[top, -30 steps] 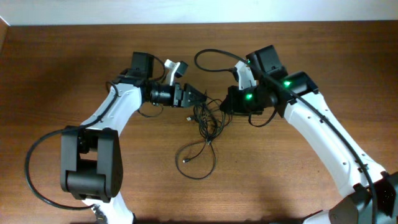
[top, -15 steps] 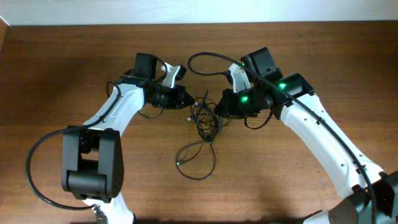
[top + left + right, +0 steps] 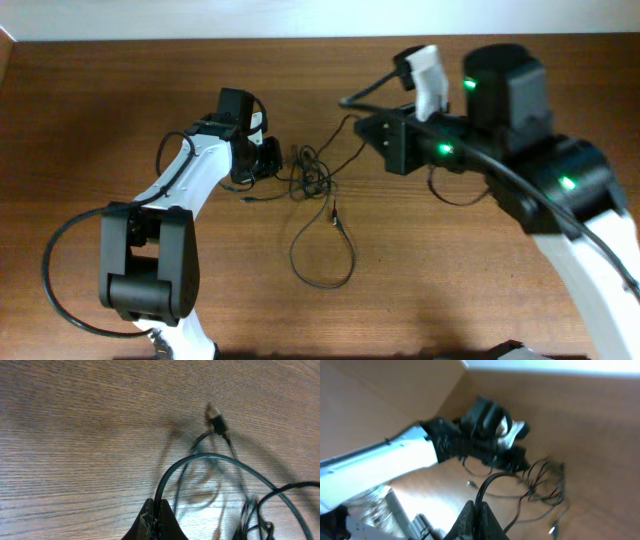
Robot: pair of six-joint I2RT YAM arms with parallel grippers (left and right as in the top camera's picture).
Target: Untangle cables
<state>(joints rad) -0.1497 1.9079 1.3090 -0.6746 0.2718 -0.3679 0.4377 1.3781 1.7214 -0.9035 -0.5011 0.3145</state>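
Note:
The cables [image 3: 310, 172] are thin black cords knotted loosely at the table's middle, with one long loop [image 3: 322, 252] trailing toward the front. My left gripper [image 3: 282, 160] sits at the knot's left side. Its fingers [image 3: 157, 521] are shut on one cord that arcs away to the right, past a small plug [image 3: 216, 419]. My right gripper [image 3: 358, 122] is lifted above the table, right of the knot. In the right wrist view its fingers [image 3: 479, 521] are shut on another cord, which runs down to the knot [image 3: 545, 480].
A loose plug [image 3: 247, 200] lies left of the knot and a second plug [image 3: 333, 212] lies at the head of the long loop. A thicker black cable [image 3: 60, 270] curves round the left arm's base. The table's left edge [image 3: 4, 60] is near.
My left gripper closed on a cord and drew back to the left. My right arm rose high with its cord. The knot stretched out sideways and the front loop lengthened.

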